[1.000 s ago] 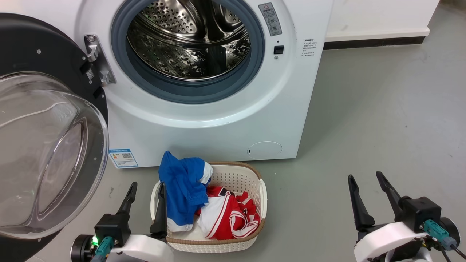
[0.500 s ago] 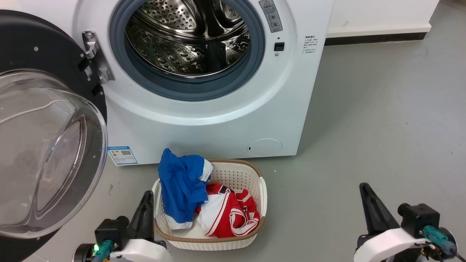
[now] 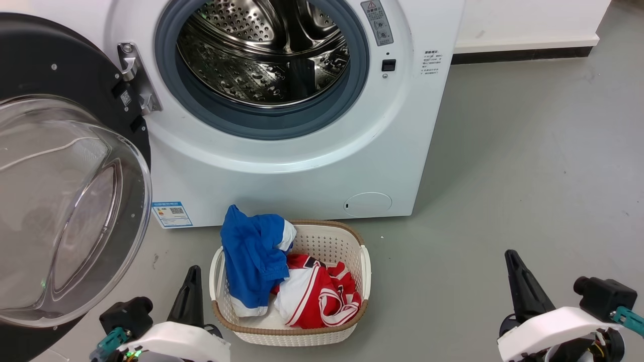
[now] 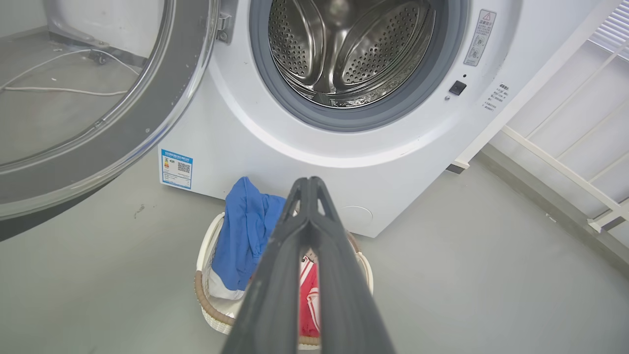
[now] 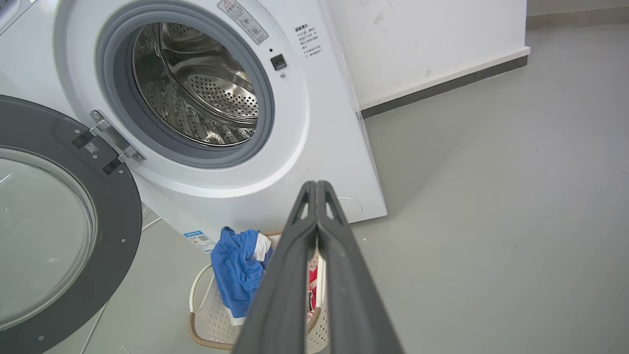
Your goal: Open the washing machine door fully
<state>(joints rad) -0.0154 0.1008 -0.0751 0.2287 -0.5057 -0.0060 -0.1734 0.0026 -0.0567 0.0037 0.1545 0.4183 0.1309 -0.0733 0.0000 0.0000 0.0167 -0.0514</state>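
Note:
The white washing machine (image 3: 282, 171) fills the upper head view, its steel drum (image 3: 261, 50) exposed inside the grey gasket. The washing machine door (image 3: 65, 201), black with a bulging clear bowl, is swung wide to the left on its metal hinge (image 3: 136, 75). The door also appears at the left of the left wrist view (image 4: 98, 123) and the right wrist view (image 5: 54, 221). My left gripper (image 3: 191, 281) sits low left, shut and empty, away from the door. My right gripper (image 3: 515, 274) sits low right, shut and empty. Fingertips meet in both wrist views (image 4: 309, 183) (image 5: 316, 186).
A cream laundry basket (image 3: 365, 266) with a blue garment (image 3: 251, 256) and a red-and-white one (image 3: 317, 296) stands on the grey floor before the machine, between my grippers. Cables (image 4: 59, 88) lie on the floor behind the door. A white wall with a dark skirting (image 3: 523, 53) runs at the right.
Both grippers went from open to shut and drew back toward the bottom of the head view. The door and basket have stayed put.

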